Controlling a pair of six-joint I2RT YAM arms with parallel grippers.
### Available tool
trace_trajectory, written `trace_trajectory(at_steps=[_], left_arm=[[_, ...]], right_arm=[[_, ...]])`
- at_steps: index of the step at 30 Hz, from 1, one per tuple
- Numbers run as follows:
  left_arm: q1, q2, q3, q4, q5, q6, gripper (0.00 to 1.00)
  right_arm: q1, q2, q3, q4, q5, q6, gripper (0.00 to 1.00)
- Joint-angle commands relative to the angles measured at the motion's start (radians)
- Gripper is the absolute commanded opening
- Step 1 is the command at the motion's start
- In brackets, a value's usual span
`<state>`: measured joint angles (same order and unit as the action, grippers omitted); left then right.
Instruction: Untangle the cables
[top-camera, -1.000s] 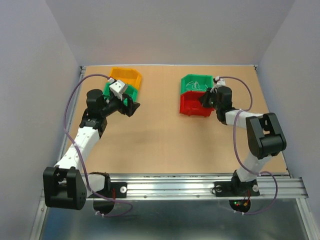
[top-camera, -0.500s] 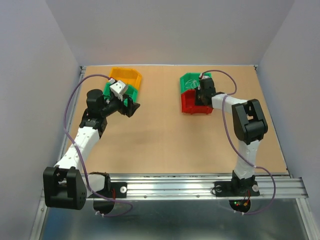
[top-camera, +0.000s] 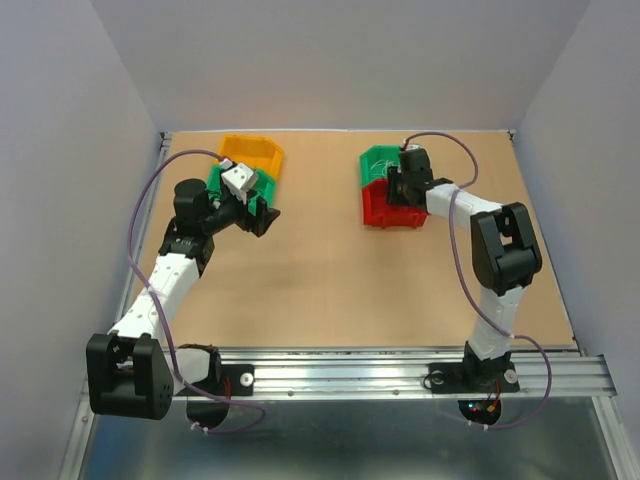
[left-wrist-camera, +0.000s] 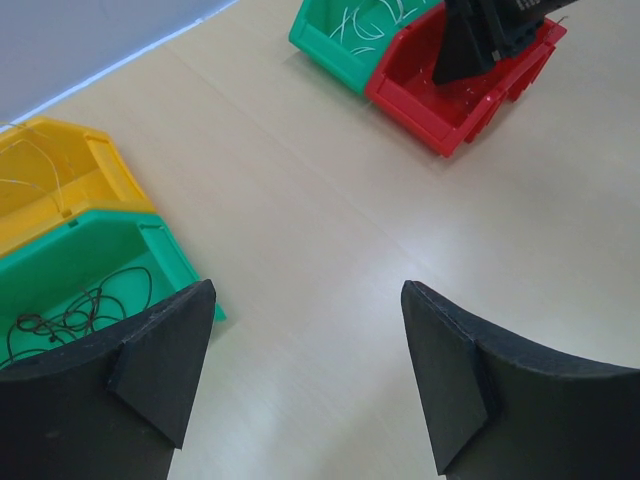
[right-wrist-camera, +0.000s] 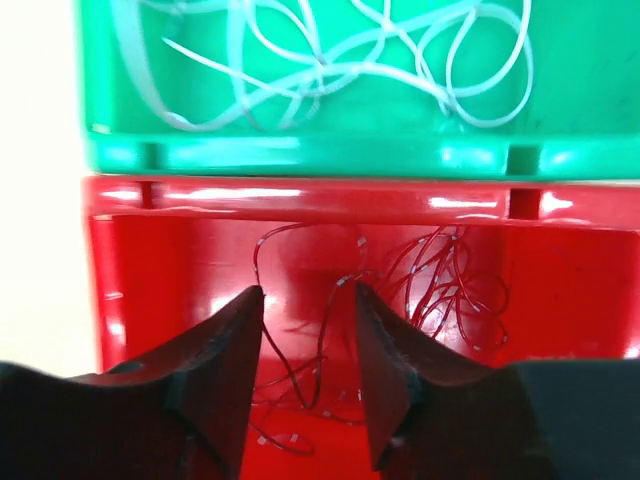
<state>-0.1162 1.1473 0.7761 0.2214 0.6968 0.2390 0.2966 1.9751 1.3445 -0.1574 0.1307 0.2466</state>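
Observation:
The cables (right-wrist-camera: 440, 285) are a wad of thin red wires with pale marks on the floor of the red bin (right-wrist-camera: 300, 190). My right gripper (right-wrist-camera: 308, 292) is open and lowered into that bin, left of the main wad. One loose strand (right-wrist-camera: 335, 320) runs up between its fingers, and I cannot tell if it touches them. From above, the right gripper (top-camera: 398, 188) sits over the red bin (top-camera: 385, 215). My left gripper (left-wrist-camera: 307, 290) is open and empty above bare table, just right of a green bin (left-wrist-camera: 100, 235).
A green bin (right-wrist-camera: 300, 155) of white wires (right-wrist-camera: 330, 60) adjoins the red bin's far side. The left green bin holds dark thin wires (left-wrist-camera: 70, 315), with a yellow bin (left-wrist-camera: 60, 165) behind it. The left gripper (top-camera: 262, 215) is beside both. Walls enclose the table.
My right arm moved slightly sideways over the red bin and lowered its gripper inside. The left arm has barely moved.

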Motion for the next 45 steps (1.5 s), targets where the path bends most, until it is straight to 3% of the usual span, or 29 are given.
trace_trajectory(at_steps=[1, 13, 15, 16, 19, 20, 24, 30, 35, 39, 42, 45], left_arm=[[0.003, -0.043, 0.005, 0.006, -0.032, 0.045, 0.93], [0.003, -0.061, -0.011, 0.015, -0.017, 0.054, 0.93], [0.003, -0.072, -0.011, 0.013, -0.031, 0.057, 0.94], [0.003, -0.086, -0.014, 0.013, -0.049, 0.051, 0.99], [0.003, -0.126, -0.034, 0.053, -0.178, 0.013, 0.99], [0.003, -0.144, -0.063, 0.097, -0.201, -0.006, 0.99], [0.003, -0.248, -0.142, 0.205, -0.246, -0.044, 0.99], [0.004, -0.323, -0.201, 0.280, -0.299, -0.105, 0.97], [0.004, -0.400, -0.239, 0.317, -0.359, -0.144, 0.95], [0.004, -0.532, -0.310, 0.381, -0.453, -0.171, 0.95], [0.004, -0.634, -0.385, 0.443, -0.462, -0.159, 0.99], [0.004, -0.626, -0.403, 0.464, -0.424, -0.136, 0.99]], right_arm=[[0.022, -0.107, 0.028, 0.042, 0.038, 0.010, 0.50], [0.024, -0.214, -0.065, 0.191, -0.046, 0.019, 0.63], [0.024, -0.275, -0.129, 0.251, -0.080, 0.016, 0.69], [0.024, -0.335, -0.163, 0.275, -0.094, 0.014, 0.75], [0.026, -0.456, -0.286, 0.428, -0.153, -0.004, 0.81], [0.026, -0.505, -0.395, 0.485, -0.183, -0.009, 1.00], [0.027, -0.763, -0.657, 0.657, -0.171, -0.012, 1.00], [0.027, -1.160, -0.896, 0.622, -0.062, -0.032, 1.00], [0.026, -1.386, -0.930, 0.477, 0.003, -0.041, 1.00], [0.026, -1.533, -0.959, 0.458, 0.011, -0.030, 1.00], [0.026, -1.575, -0.972, 0.455, 0.004, -0.027, 1.00], [0.027, -1.602, -0.979, 0.452, 0.012, -0.023, 1.00]])
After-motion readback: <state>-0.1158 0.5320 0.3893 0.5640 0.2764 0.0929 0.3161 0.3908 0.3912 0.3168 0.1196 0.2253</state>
